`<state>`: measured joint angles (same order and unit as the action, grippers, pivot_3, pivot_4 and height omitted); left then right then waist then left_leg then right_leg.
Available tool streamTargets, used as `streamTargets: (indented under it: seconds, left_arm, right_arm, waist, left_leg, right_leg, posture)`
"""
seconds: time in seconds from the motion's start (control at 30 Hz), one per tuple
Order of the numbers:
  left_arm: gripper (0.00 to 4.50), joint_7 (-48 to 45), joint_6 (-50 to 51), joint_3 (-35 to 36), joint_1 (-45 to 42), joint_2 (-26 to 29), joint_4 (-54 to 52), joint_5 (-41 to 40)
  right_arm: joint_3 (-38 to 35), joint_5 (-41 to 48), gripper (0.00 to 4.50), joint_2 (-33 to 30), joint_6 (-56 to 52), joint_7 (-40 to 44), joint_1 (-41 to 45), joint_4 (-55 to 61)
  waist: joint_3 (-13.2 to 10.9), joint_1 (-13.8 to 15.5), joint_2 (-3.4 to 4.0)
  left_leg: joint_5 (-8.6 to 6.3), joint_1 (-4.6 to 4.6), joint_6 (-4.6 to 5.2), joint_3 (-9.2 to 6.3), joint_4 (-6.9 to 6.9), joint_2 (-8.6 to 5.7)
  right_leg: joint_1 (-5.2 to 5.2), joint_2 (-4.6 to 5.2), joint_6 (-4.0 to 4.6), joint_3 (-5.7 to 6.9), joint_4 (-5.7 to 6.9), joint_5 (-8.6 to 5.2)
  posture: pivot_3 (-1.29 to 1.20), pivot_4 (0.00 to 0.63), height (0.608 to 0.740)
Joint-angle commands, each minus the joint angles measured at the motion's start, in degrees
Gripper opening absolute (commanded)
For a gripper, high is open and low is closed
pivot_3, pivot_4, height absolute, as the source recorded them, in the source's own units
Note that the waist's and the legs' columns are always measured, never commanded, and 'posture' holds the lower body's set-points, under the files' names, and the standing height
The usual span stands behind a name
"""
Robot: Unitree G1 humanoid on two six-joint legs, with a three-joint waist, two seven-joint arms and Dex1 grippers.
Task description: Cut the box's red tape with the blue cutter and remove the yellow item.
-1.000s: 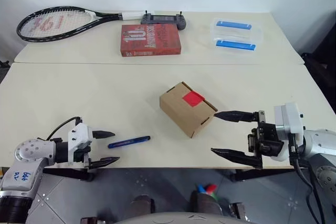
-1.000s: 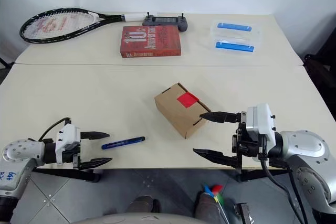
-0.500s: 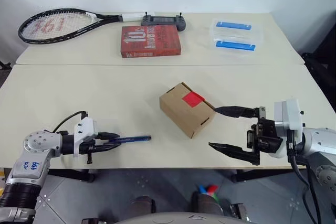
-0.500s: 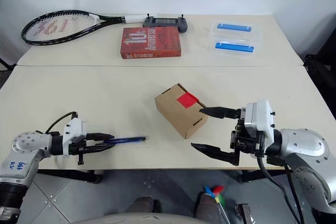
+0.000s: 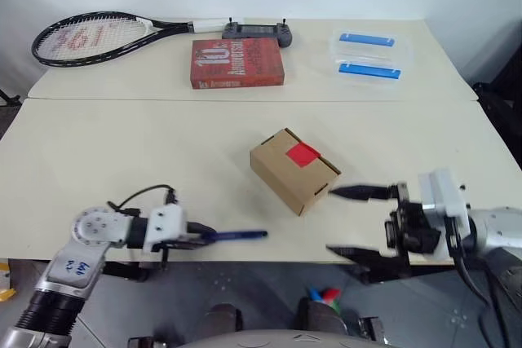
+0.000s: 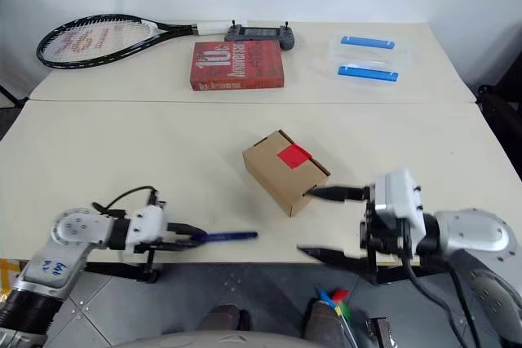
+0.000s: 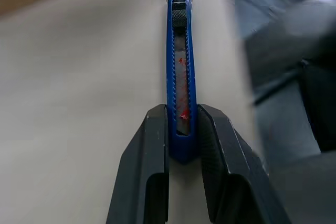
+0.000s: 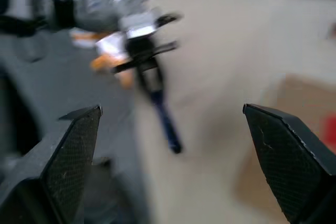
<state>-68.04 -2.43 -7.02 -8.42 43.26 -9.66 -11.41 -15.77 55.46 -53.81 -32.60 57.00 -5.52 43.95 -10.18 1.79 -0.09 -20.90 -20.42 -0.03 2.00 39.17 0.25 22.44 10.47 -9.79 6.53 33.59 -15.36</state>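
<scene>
Left gripper (image 7: 181, 145): clamped on the rear end of the blue cutter (image 5: 235, 235), which is seen pinched between both black fingers in the left wrist view; the tool is pointed toward the box along the near edge of the tabletop (image 5: 163, 144).
Right gripper (image 5: 352, 222): spread wide and holding nothing, hovering at the near right edge of the tabletop, its upper finger just beside the box's near corner.
Box (image 5: 289, 173): brown carton, mid-tabletop, flaps shut; placed between the two grippers, apart from the cutter's tip.
Red tape (image 5: 301, 152): small square patch on the top face, across the flap seam, judged uncut.
Yellow item: nothing of it is seen; presumed inside the shut box.
Clear container (image 5: 369, 53): one, with two blue clips, at the far right of the tabletop; contents cannot be told.
Other items: racket (image 5: 106, 34), red book (image 5: 236, 63) and dark controller (image 5: 259, 33) along the far edge, well apart from the work.
Risk, grip: the cutter is held by its tail alone, so it may pivot or slip when pressed on the tape.
Risk, box: the light carton is unbraced and may slide or tip under the blade unless steadied.
Risk, edge: the cutter lies near the tabletop's edge; a loosened hold could drop it to the floor.
</scene>
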Motion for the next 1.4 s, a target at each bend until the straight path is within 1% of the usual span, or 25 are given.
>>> streamTargets:
  seconds: [0.03, 0.13, 0.2, 0.3, 0.37, 0.43, 0.5, 0.6, 0.67, 0.87, 0.97, 1.1, 1.3, 1.4]
  left_arm:
    - [0.44, 4.6, 3.7, -4.5, -1.1, -2.1, -7.2, 4.9]
    - [0.44, 8.0, 9.0, -8.3, -1.2, -4.2, -10.9, 8.5]
    - [0.44, 9.9, 13.1, -10.7, -1.5, -6.0, -12.5, 10.0]
    - [0.44, 12.0, 17.7, -12.5, -1.7, -7.5, -14.7, 11.2]
    - [0.44, 12.9, 20.2, -13.1, -1.8, -7.6, -15.8, 11.6]
    - [0.44, 14.1, 23.1, -13.4, -2.2, -8.2, -16.4, 11.6]
    - [0.44, 15.3, 25.3, -13.8, -2.3, -8.8, -17.2, 11.7]
    - [0.44, 16.8, 26.1, -14.6, -2.7, -9.7, -15.8, 12.5]
    - [0.44, 17.3, 26.0, -14.8, -2.6, -9.8, -15.7, 12.6]
    - [0.44, 17.6, 24.9, -16.0, -3.9, -10.1, -14.6, 13.0]
    - [0.44, 18.0, 24.1, -16.6, -4.6, -10.4, -13.1, 13.3]
    - [0.44, 18.1, 23.7, -16.9, -5.1, -10.5, -12.3, 13.5]
    - [0.44, 17.5, 22.7, -17.2, -4.7, -9.7, -12.2, 13.3]
    - [0.44, 17.7, 22.7, -17.4, -4.6, -9.9, -12.3, 13.3]
  right_arm:
    - [-0.2, 2.7, 4.5, -0.7, -3.2, -3.4, -3.9, 5.6]
    - [1.1, 1.1, 4.5, -1.4, -4.6, -4.1, -6.6, 6.9]
    - [4.0, -2.9, 4.5, -1.7, -5.0, -6.1, -5.6, 6.3]
    - [8.2, -9.7, 3.89, -1.7, -4.1, -7.9, -2.5, 3.7]
    - [9.9, -12.4, 3.18, -1.7, -4.6, -8.9, -0.8, 2.3]
    - [11.2, -13.1, 2.56, -2.0, -5.5, -8.5, 0.3, 1.5]
    - [12.2, -14.0, 1.8, -2.4, -6.4, -8.3, 1.5, 0.8]
    - [13.5, -15.1, 0.75, -2.6, -6.9, -7.5, 4.0, -2.0]
    - [13.9, -16.1, 0.03, -3.4, -6.8, -6.5, 4.2, -2.8]
    - [18.2, -22.5, 0.03, -4.2, -6.9, -6.2, 6.0, -7.2]
    - [20.1, -24.6, 0.03, -3.1, -6.4, -5.9, 7.5, -9.0]
    - [20.9, -24.9, 0.03, -1.2, -7.0, -6.1, 9.4, -9.9]
    - [19.3, -22.3, 0.03, 0.5, -10.0, -5.6, 11.3, -10.3]
    - [20.3, -24.3, 0.03, -0.1, -9.9, -5.8, 11.5, -10.9]
  waist:
    - [0.0, 0.0, -0.03]
    - [0.0, -0.4, -0.04]
    - [0.0, -0.4, -0.05]
    - [0.0, -0.3, -0.06]
    - [0.0, -0.3, -0.06]
    - [0.0, -0.2, -0.06]
    - [0.0, 0.0, -0.06]
    - [0.0, 0.0, -0.07]
    - [0.0, 0.1, -0.07]
    - [0.0, 0.1, -0.07]
    - [0.0, 0.1, -0.07]
    - [0.0, 0.1, -0.07]
    - [0.0, 0.1, -0.07]
    - [0.0, 0.1, -0.07]
  left_leg:
    - [0.0, 0.0, 0.01, 0.01, 0.0, 0.0]
    - [-0.01, 0.02, 0.02, 0.07, 0.02, -0.01]
    - [-0.01, 0.04, 0.02, 0.09, 0.02, 0.02]
    - [0.0, 0.06, 0.01, 0.1, 0.08, 0.04]
    - [0.0, 0.06, 0.02, 0.09, 0.08, 0.05]
    - [0.0, 0.03, 0.02, 0.09, 0.08, 0.04]
    - [0.0, 0.01, 0.02, 0.06, 0.08, 0.03]
    - [-0.01, 0.0, 0.03, 0.07, 0.1, 0.02]
    - [0.0, 0.0, 0.04, 0.07, 0.12, 0.01]
    - [0.0, 0.0, 0.04, 0.06, 0.14, 0.01]
    - [0.0, 0.0, 0.04, 0.07, 0.18, 0.01]
    - [0.0, -0.01, 0.04, 0.06, 0.19, 0.01]
    - [0.0, -0.01, 0.04, 0.06, 0.22, 0.01]
    - [0.0, -0.01, 0.04, 0.05, 0.22, 0.01]
  right_leg:
    - [-0.01, 0.0, 0.0, 0.0, -0.02, 0.0]
    - [-0.01, 0.01, -0.01, -0.02, -0.01, 0.01]
    - [-0.01, 0.0, -0.01, -0.02, -0.01, 0.01]
    - [-0.01, -0.01, -0.01, -0.05, 0.01, 0.0]
    - [-0.02, -0.01, -0.01, -0.05, -0.01, 0.0]
    - [-0.01, -0.01, -0.01, -0.06, -0.04, 0.0]
    - [-0.01, -0.01, -0.01, -0.04, -0.04, 0.0]
    - [-0.01, 0.0, 0.0, -0.03, -0.07, 0.01]
    - [-0.03, 0.0, 0.0, -0.04, -0.08, 0.0]
    - [-0.04, 0.0, 0.0, -0.04, -0.07, 0.01]
    - [-0.04, 0.0, 0.0, -0.04, -0.06, 0.01]
    - [-0.04, 0.0, 0.0, -0.04, -0.05, 0.01]
    - [-0.06, 0.0, 0.0, -0.03, -0.05, 0.01]
    - [-0.06, 0.0, 0.0, -0.03, -0.05, 0.01]
  posture:
    - [0.0, 0.15, 0.74]
    - [0.0, 0.15, 0.74]
    - [0.0, 0.15, 0.74]
    - [0.0, 0.15, 0.74]
    - [0.0, 0.15, 0.74]
    - [0.0, 0.15, 0.74]
    - [0.0, 0.15, 0.74]
    - [0.0, 0.15, 0.74]
    - [0.0, 0.15, 0.74]
    - [0.0, 0.15, 0.74]
    - [0.0, 0.15, 0.74]
    - [0.0, 0.15, 0.74]
    - [0.0, 0.15, 0.74]
    - [0.0, 0.15, 0.74]
